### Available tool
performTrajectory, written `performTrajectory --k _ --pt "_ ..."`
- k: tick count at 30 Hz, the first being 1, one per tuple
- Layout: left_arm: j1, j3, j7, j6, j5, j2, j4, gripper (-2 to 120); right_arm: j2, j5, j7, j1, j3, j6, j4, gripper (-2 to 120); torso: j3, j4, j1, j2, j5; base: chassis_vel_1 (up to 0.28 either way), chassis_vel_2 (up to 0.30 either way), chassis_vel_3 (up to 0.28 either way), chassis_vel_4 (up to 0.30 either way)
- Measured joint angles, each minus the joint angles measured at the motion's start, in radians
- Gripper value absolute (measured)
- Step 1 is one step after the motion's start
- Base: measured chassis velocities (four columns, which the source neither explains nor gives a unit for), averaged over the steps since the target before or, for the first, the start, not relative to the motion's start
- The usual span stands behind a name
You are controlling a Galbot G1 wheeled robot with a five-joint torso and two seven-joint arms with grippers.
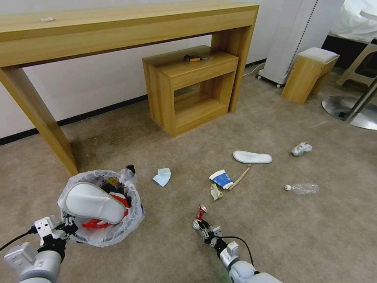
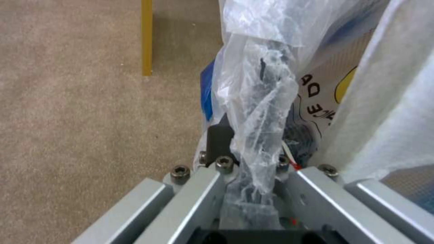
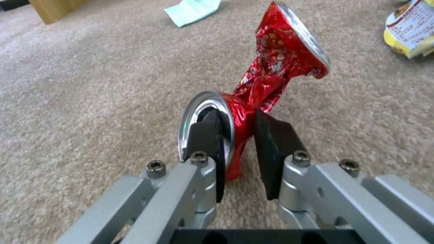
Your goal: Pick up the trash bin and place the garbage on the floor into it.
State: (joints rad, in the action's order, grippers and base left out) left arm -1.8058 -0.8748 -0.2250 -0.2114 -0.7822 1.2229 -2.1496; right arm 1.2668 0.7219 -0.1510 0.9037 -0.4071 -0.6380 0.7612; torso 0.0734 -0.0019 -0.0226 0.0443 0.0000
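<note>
While the left gripper [image 1: 67, 228] clamps the bagged rim of the trash bin [image 1: 103, 210] at its eight o'clock edge, the right gripper [image 3: 237, 154] is nearly closed, pads pinching a crushed red can [image 3: 267, 81] just over the carpet [image 1: 165, 243], at three o'clock from the bin.

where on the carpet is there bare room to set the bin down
Bare carpet lies between the trash bin, held by the left gripper, and the right gripper pinching the crushed can. It is crowded around the paper cup, stick and slipper.
</note>
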Motion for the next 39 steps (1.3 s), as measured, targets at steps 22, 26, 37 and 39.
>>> performTrajectory --k 22,26,37,39 --pt "0.002 0.001 -0.039 -0.057 -0.015 -0.001 0.038 0 -0.235 0.067 0.019 0.018 -0.013 0.012 0.28 14 0.0 -0.0002 0.0 0.0 0.0002 0.0 0.0 0.0 0.0" --pt "-0.008 0.011 -0.049 -0.072 -0.026 0.001 0.03 0 -0.301 0.085 0.03 0.016 -0.015 0.02 0.379 14 0.0 -0.0001 0.0 0.0 0.0002 0.0 0.0 0.0 0.0" --pt "-0.025 0.023 -0.047 -0.088 -0.037 0.024 0.008 0 -0.44 0.115 0.065 -0.044 -0.039 0.047 0.662 14 0.0 -0.0001 0.0 0.0 0.0 0.0 0.0 0.0 0.0" --pt "-0.026 0.022 -0.047 -0.088 -0.037 0.026 0.007 0 -0.447 0.116 0.065 -0.051 -0.042 0.048 0.673 14 0.0 0.0 0.0 0.0 0.0 0.0 0.0 0.0 0.0"
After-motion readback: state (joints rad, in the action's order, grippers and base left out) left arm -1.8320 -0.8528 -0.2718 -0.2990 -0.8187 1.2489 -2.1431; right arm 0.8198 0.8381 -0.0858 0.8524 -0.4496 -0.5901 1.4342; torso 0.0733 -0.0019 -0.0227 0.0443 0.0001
